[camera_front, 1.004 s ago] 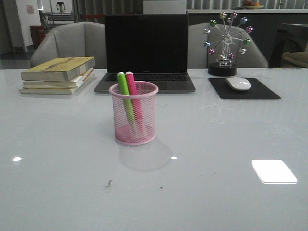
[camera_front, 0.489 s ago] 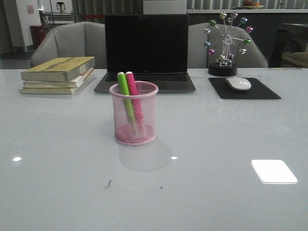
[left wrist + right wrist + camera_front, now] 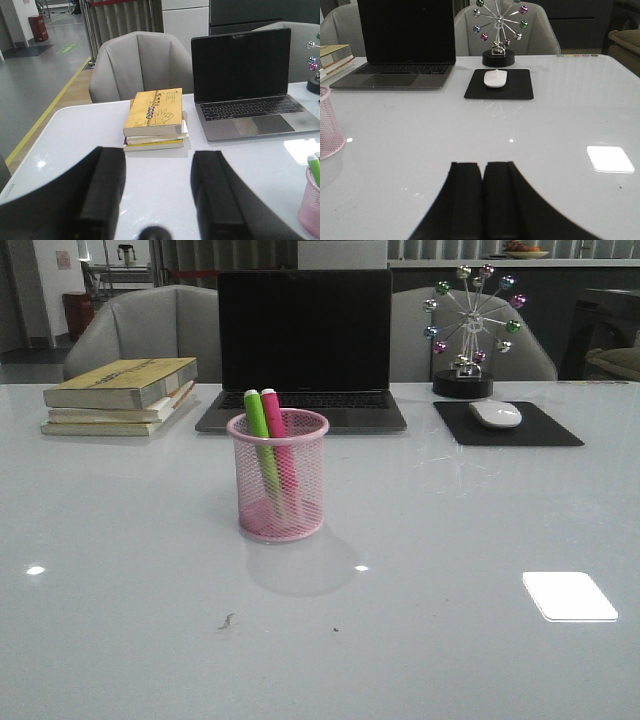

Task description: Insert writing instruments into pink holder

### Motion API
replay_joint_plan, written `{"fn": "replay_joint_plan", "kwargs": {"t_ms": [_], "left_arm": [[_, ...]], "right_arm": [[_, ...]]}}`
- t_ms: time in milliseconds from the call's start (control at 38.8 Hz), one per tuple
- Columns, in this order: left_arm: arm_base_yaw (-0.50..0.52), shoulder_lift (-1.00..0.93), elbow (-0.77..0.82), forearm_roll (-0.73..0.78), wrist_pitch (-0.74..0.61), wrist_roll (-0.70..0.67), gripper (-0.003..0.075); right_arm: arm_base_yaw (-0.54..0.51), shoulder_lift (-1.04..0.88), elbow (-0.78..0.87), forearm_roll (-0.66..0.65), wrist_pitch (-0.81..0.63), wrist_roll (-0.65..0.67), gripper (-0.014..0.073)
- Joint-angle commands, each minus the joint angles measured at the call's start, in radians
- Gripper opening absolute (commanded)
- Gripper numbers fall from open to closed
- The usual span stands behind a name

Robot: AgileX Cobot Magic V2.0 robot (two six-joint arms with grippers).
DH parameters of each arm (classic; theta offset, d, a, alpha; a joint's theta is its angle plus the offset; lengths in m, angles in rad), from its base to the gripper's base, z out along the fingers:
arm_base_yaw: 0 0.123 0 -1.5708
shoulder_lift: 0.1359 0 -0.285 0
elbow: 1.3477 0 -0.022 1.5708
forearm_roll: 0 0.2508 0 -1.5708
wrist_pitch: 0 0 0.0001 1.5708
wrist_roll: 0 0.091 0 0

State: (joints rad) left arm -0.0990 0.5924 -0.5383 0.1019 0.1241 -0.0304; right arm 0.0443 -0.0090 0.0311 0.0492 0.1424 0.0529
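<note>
The pink wire-mesh holder (image 3: 278, 478) stands upright at the middle of the white table. A bright green marker (image 3: 259, 435) and a hot pink marker (image 3: 276, 438) lean inside it, their upper ends sticking out above the rim. Neither gripper appears in the front view. In the left wrist view my left gripper (image 3: 157, 165) is open and empty above bare table, with the holder (image 3: 311, 210) and the green marker's end (image 3: 313, 162) at the frame's edge. In the right wrist view my right gripper (image 3: 482, 167) is shut on nothing, and the holder (image 3: 329, 125) is far off to one side.
A dark laptop (image 3: 304, 345) sits open behind the holder. A stack of books (image 3: 122, 395) lies at the back left. A white mouse (image 3: 495, 413) on a black pad (image 3: 508, 425) and a ferris-wheel ornament (image 3: 465, 330) stand at the back right. Grey chairs stand beyond the table.
</note>
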Motion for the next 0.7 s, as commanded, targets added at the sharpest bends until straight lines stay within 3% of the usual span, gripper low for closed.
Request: {"fn": "replay_joint_plan", "kwargs": {"t_ms": [0, 283, 592, 669], "left_arm": [[0.001, 0.000, -0.029, -0.004, -0.082, -0.006, 0.0383], [0.001, 0.000, -0.029, -0.004, -0.082, -0.006, 0.0375], [0.001, -0.010, -0.029, -0.004, -0.089, -0.006, 0.0087], [0.001, -0.010, -0.029, -0.004, -0.089, -0.006, 0.0092]], "right_arm": [[0.002, -0.013, 0.001, -0.012, -0.078, 0.003, 0.0050], [0.002, -0.013, 0.001, -0.012, -0.078, 0.003, 0.0050], [0.002, -0.013, 0.001, -0.012, -0.078, 0.003, 0.0050], [0.002, -0.013, 0.001, -0.012, -0.078, 0.003, 0.0050]]}}
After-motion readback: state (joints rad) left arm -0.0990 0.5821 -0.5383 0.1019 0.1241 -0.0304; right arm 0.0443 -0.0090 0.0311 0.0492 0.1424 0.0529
